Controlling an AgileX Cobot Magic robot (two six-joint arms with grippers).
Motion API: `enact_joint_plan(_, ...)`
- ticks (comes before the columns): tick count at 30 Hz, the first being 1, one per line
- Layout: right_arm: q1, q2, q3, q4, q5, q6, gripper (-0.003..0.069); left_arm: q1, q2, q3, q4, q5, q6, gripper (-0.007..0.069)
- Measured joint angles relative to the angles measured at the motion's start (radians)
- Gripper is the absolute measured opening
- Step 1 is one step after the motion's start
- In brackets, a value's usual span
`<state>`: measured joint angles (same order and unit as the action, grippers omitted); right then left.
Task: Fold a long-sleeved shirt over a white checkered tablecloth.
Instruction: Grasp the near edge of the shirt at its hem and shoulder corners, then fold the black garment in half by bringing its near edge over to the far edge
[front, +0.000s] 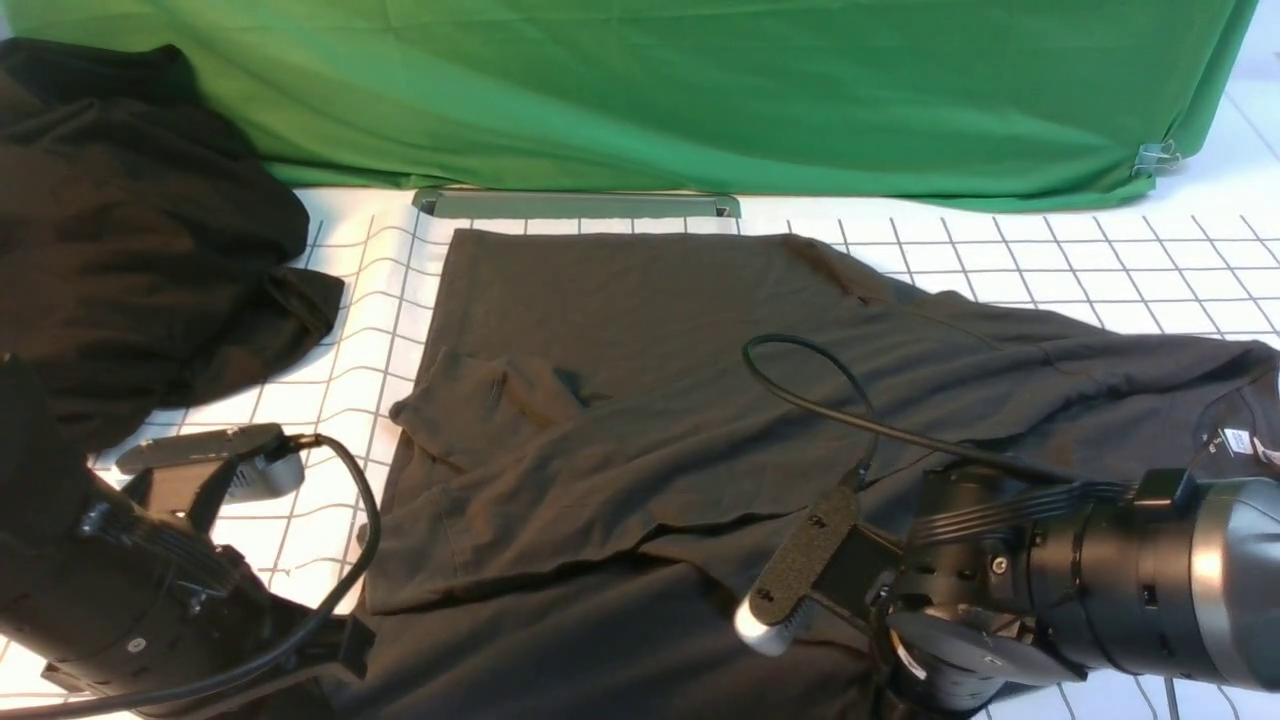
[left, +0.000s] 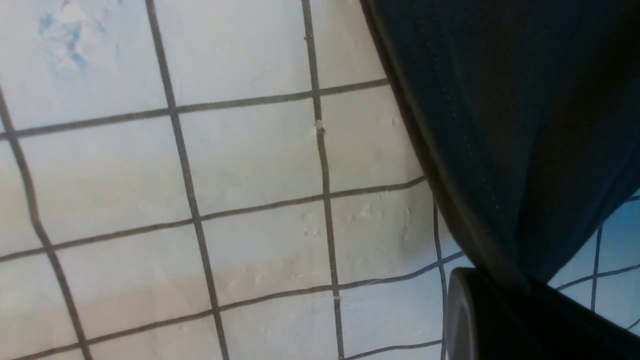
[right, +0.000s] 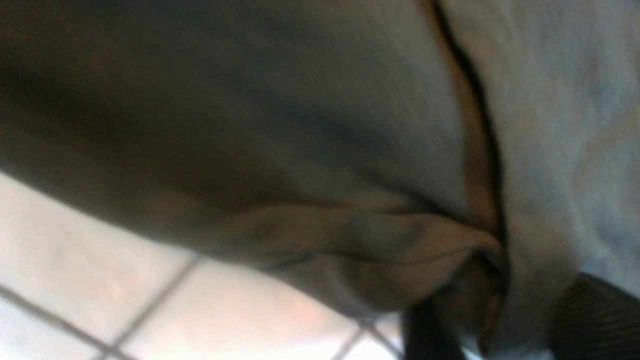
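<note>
Long-sleeved shirt: the dark grey shirt (front: 620, 450) is spread over the middle of the white checkered tablecloth (front: 1080, 270) and reaches its near edge in the front view; it is creased, with one layer lapped over another.
Neck label: a white label (front: 1238, 441) is seen at the neckline, toward the tablecloth's right edge.
Sleeve: a bunched fold of cloth (front: 500, 400) is laid on the shirt's left part, its end close to the shirt's left border.
Left tool: the left tool (left: 500, 300) is closed together, clamped on a corner of the shirt near the tablecloth's near left corner.
Right tool: the right tool (right: 490, 330) is held with its fingers apart, folded shirt cloth lying between them, at the near edge; whether the cloth is gripped cannot be told.
Black heap: a shapeless black cloth (front: 140, 240) is piled at the tablecloth's left edge.
Green cloth: a bright green cloth (front: 700, 90) is stretched along the far edge, a clip (front: 1158, 157) fixed near its right corner.
</note>
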<state>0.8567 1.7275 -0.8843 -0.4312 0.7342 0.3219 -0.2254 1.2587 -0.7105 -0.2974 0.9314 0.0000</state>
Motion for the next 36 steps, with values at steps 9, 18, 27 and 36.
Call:
enact_joint_plan(9, 0.000, -0.063, 0.000, 0.086, 0.105, -0.082, 0.0027, 0.000, -0.029, 0.000, 0.000, 0.011, 0.034, 0.0020)
enact_joint_plan(18, 0.016, -0.261, 0.019, 0.377, 0.256, -0.182, 0.0026, 0.000, -0.102, 0.000, -0.009, 0.201, 0.035, 0.0020)
enact_joint_plan(27, 0.018, -0.291, 0.061, 0.373, 0.280, -0.184, 0.0025, 0.000, -0.113, -0.012, -0.072, 0.269, 0.082, 0.0020)
enact_joint_plan(36, -0.224, -0.258, -0.084, 0.341, 0.078, -0.184, 0.0025, 0.000, -0.068, -0.203, 0.027, 0.048, -0.047, 0.0020)
